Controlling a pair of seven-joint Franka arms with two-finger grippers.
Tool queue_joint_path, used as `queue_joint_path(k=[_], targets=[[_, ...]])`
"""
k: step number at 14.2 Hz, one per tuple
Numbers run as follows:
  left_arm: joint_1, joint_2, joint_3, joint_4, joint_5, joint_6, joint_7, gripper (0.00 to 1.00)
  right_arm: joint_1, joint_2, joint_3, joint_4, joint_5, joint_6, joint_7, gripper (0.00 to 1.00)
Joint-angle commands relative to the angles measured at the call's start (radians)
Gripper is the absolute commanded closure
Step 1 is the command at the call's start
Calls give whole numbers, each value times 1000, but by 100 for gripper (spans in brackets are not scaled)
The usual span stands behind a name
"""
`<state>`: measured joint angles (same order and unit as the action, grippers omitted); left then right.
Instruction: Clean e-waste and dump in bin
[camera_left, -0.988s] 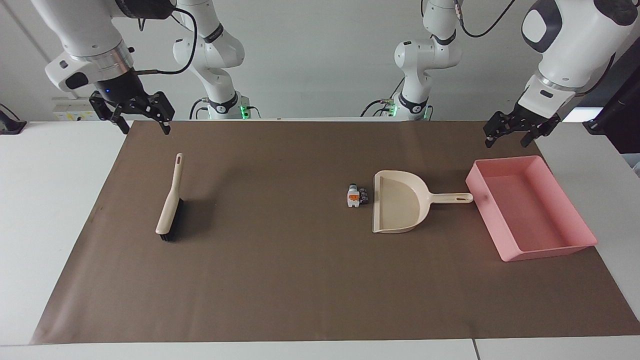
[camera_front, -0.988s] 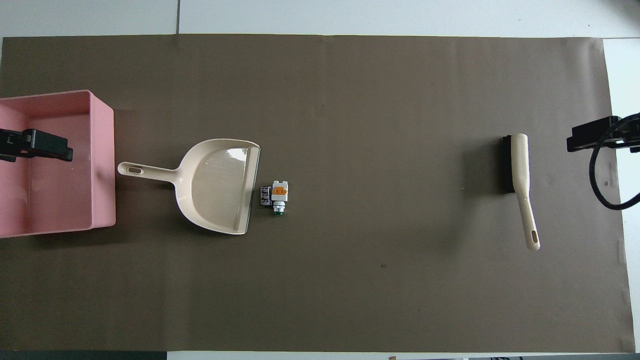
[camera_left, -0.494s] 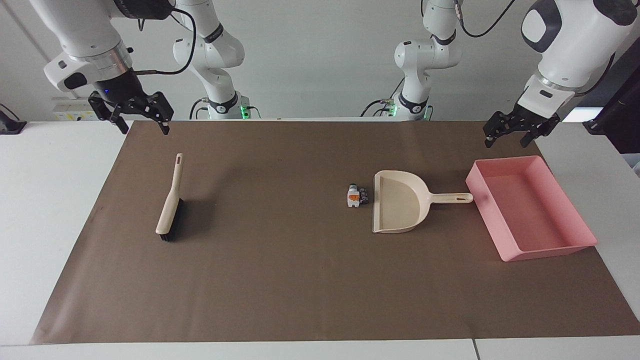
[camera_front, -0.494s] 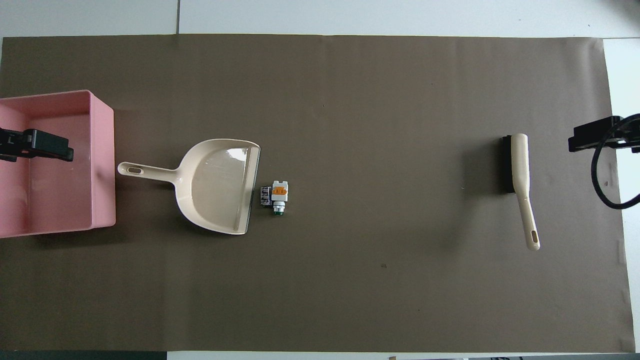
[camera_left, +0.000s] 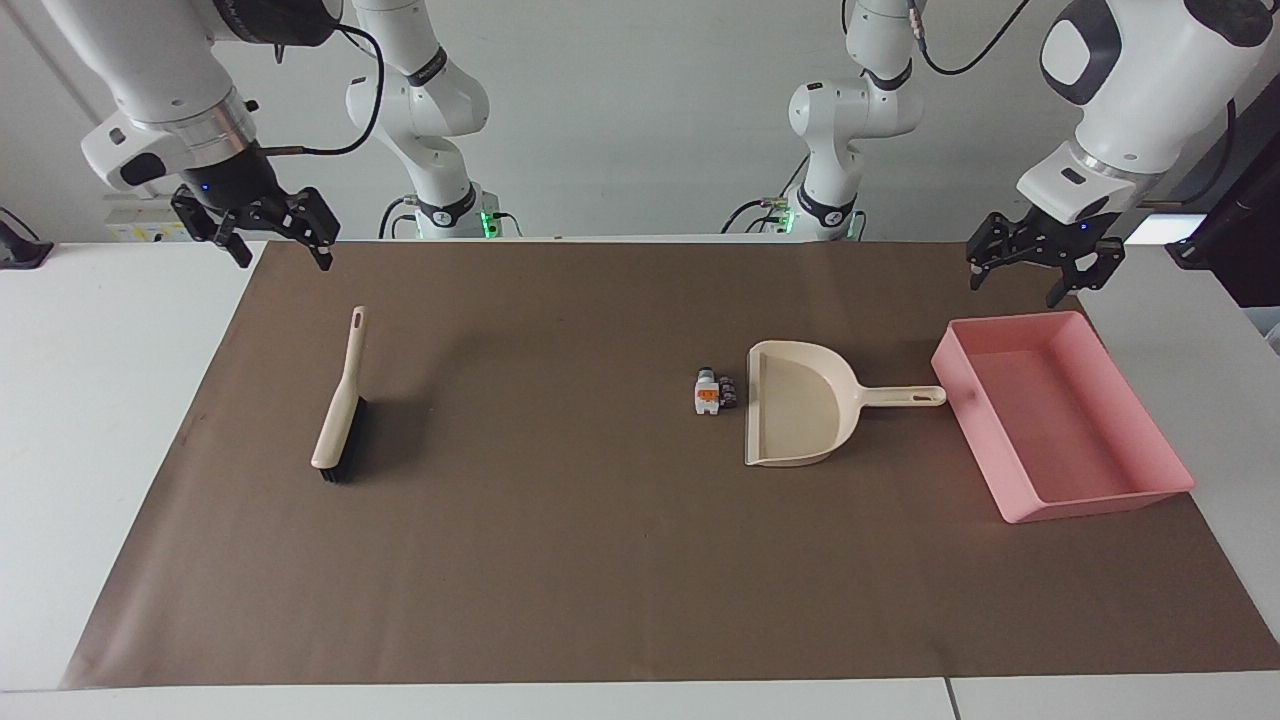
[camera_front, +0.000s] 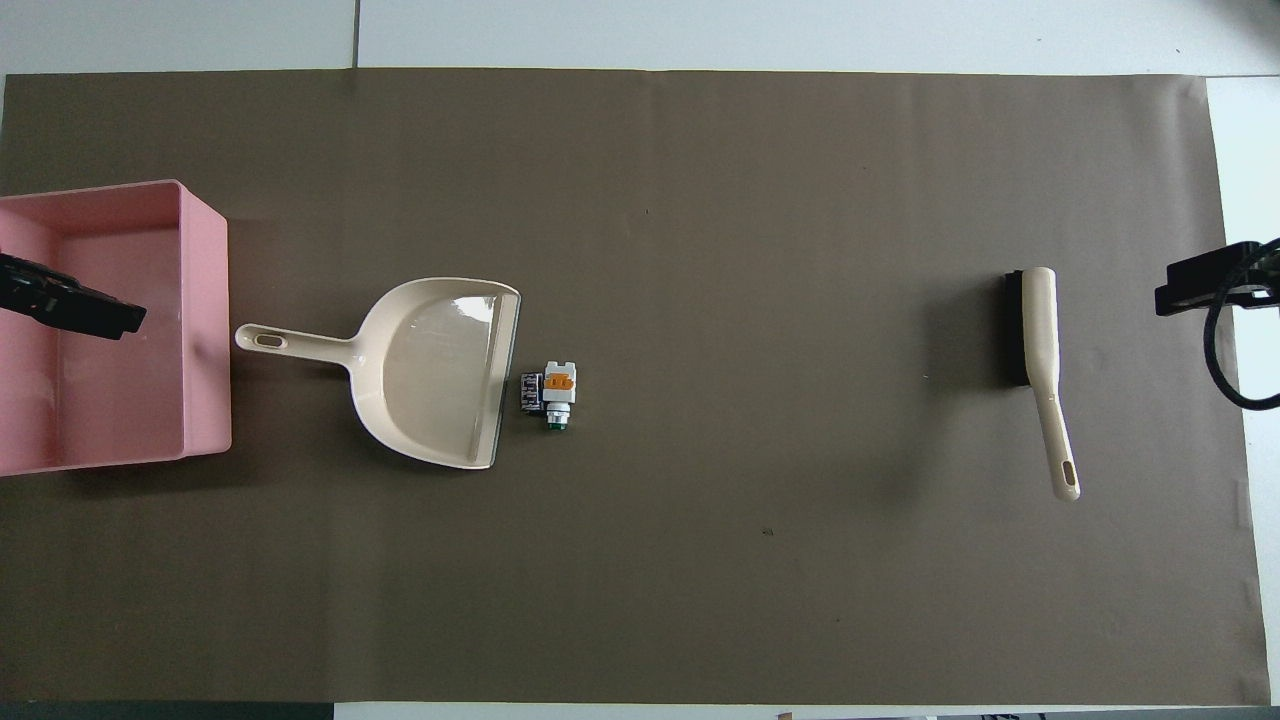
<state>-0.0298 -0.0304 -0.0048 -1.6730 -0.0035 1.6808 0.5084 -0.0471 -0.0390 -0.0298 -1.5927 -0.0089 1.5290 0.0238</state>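
- The left gripper (camera_left: 1040, 268) hangs over the edge of the shallow pink plastic bin (camera_left: 1150, 485) nearest the robots, jaws spread, empty.
- The right gripper (camera_left: 268, 232), also spread and empty, hangs well apart from the bin, at the right arm's end of the table.
- The beige plastic dustpan (camera_left: 800, 410) lies beside the bin, untouched.
- The small e-waste cluster (camera_left: 712, 392) sits at the dustpan's mouth, unswept; the bin appears empty.
- The beige hand brush with black bristles (camera_left: 340, 415) lies well apart from the bin; judging by this, everything remains to do.

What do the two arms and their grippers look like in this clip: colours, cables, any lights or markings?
Both arms are glossy white with dark grey joint panels and silver wrist rings. Each ends in a black two-finger linkage gripper: left gripper, right gripper. Black cables loop along the upper links. A small blue light shows on the right wrist; green lights glow at both bases.
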Motion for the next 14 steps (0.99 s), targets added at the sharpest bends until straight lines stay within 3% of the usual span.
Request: queue_joint_path(k=[1, 3, 7, 9, 14], targets=[[-8, -25, -4, -57, 2, 60, 207, 2, -36, -115, -2, -255, 1, 145, -25, 0], [-24, -28, -6, -108, 2, 103, 358, 2, -69, -166, -2, -441, 1, 293, -28, 0], [-58, -66, -8, -310, 2, 336, 704, 2, -99, -90, -2, -555, 1, 425, -67, 0], [-84, -49, -6, -356, 2, 385, 850, 1, -96, -85, -1, -654, 1, 518, -96, 0], [-156, 62, -4, -422, 17, 481, 875, 2, -111, -58, -1, -747, 6, 617, -154, 0]])
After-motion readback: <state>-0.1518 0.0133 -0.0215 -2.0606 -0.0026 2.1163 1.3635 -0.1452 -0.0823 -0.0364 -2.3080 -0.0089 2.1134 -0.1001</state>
